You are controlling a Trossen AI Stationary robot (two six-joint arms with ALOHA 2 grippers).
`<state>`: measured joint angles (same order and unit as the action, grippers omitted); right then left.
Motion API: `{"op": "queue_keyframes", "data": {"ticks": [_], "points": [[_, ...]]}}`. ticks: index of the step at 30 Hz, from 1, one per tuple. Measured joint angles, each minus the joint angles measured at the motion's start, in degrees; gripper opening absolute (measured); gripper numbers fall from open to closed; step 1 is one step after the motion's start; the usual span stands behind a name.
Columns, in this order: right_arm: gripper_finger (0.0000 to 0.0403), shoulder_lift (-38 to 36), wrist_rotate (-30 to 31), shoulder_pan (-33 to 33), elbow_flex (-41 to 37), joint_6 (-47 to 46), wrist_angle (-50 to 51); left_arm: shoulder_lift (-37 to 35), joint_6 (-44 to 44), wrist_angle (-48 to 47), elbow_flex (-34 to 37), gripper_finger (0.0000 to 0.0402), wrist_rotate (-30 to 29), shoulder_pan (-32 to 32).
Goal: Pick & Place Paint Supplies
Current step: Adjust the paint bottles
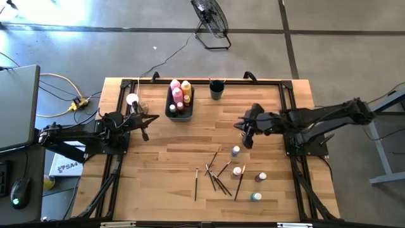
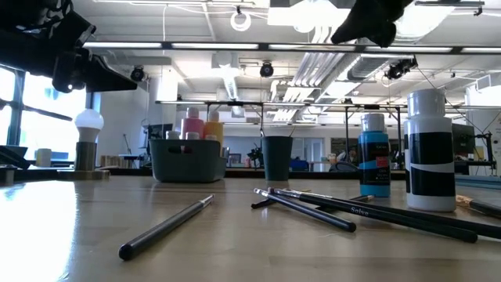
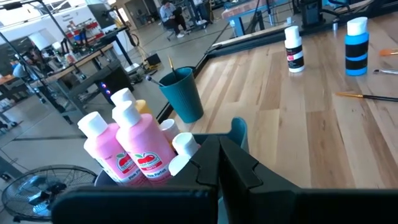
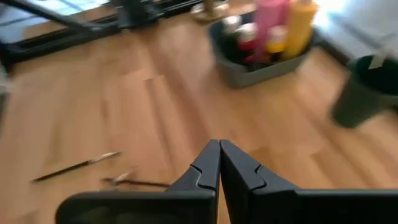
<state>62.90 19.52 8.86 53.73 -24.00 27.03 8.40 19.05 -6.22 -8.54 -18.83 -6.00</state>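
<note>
While both arms hang above the table, left gripper (image 1: 147, 120) and right gripper (image 1: 247, 140) have fingers pressed together, empty. Pink and yellow squeeze bottles (image 1: 180, 90) stand in the grey bin (image 1: 171, 109); paintbrushes (image 1: 218, 175) and small paint bottles (image 1: 236, 151) lie scattered near the right gripper.

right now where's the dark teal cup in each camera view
high view: the dark teal cup stands at the table's far edge, just right of the grey bin of squeeze bottles.
low view: centre of the picture, right of the bin.
left wrist view: upper middle, behind the pink bottles.
right wrist view: far right edge, blurred.
shared landmark: the grey bin, next to the cup in the three views that show it clearly.
</note>
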Motion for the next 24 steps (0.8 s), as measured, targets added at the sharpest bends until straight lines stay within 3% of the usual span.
{"op": "queue_keyframes", "data": {"ticks": [4, 12, 24], "points": [[0.0003, 1.26, -3.14, 2.22, 0.48, -4.90, 0.52, -0.01, -1.22, -0.32, 0.00, 0.0000, 0.03, 0.02], [0.0003, 2.44, 0.34, 9.42, 0.44, -18.60, 6.95, 0.00, -3.06, -0.42, 0.00, 0.0000, 0.20, 0.02], [0.0003, 9.92, 0.87, 17.61, 0.48, -30.67, 1.33, -0.01, -6.20, -1.88, 0.00, 0.0000, 0.24, 0.01]]}}
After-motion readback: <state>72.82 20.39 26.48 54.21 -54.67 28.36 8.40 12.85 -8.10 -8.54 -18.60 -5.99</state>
